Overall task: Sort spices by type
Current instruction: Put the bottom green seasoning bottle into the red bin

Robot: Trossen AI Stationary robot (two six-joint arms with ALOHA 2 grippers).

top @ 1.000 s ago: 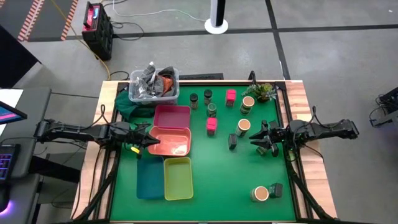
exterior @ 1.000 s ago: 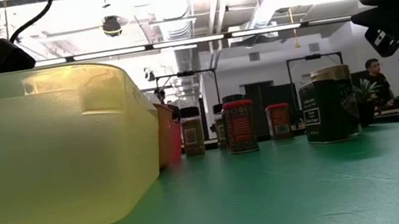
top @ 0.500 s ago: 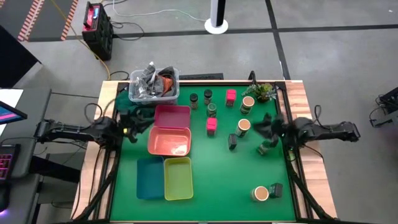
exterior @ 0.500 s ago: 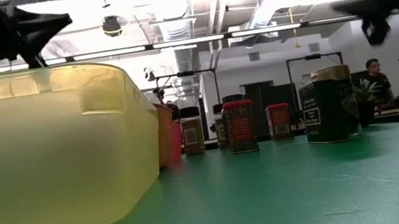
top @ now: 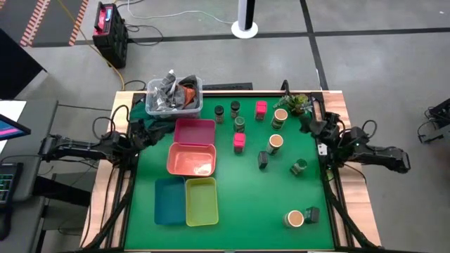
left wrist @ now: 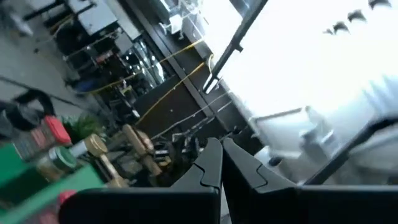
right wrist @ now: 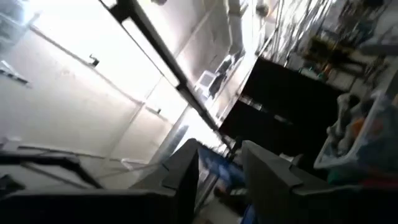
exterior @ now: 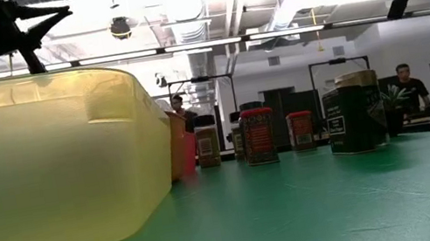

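The spices stand on the green mat. Dark jars with black or green lids [top: 235,108] and a magenta box [top: 261,109] are near the far edge. A second magenta box [top: 239,142], tan-topped jars [top: 275,143] and a small dark one [top: 263,160] stand mid-mat. One green-lidded jar [top: 299,167] sits alone toward the right. My left gripper [top: 149,131] is shut, raised at the left edge and tipped upward. My right gripper [top: 310,121] is open, raised near the plant and also tipped upward. Neither holds anything.
Pink [top: 195,131], salmon [top: 191,159], teal [top: 169,200] and yellow-green [top: 201,202] trays fill the mat's left half. A clear bin of wrappers [top: 174,95] and a plant [top: 299,103] sit at the far edge. Another tan-topped jar [top: 294,218] stands near the right front corner.
Both grippers have risen and tipped upward. The left one has drawn back from the salmon tray toward the table's far left. The right one has pulled away from the lone green-lidded jar toward the far right edge; that jar stays on the mat.
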